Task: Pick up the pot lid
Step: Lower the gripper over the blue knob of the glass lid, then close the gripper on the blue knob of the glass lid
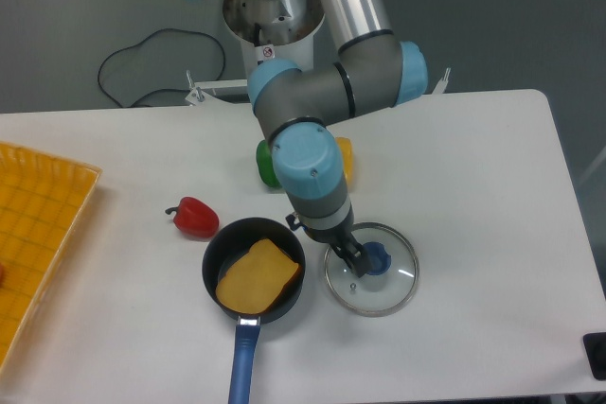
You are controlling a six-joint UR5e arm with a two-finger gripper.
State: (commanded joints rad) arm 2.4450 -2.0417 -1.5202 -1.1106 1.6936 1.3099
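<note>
Blue round knob (pixel 378 257), clear glass lid (pixel 376 296): I'd centre the black gripper (pixel 325 241) rightward before lowering. Its fingers look spread.

There are three peppers (pixel 196 218) and one pan (pixel 217 254), slab (pixel 256 277), lid (pixel 367 298) and basket (pixel 45 219).

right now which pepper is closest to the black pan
The red pepper, right beside the pan; the green one and the yellow one lie farther off.
</note>
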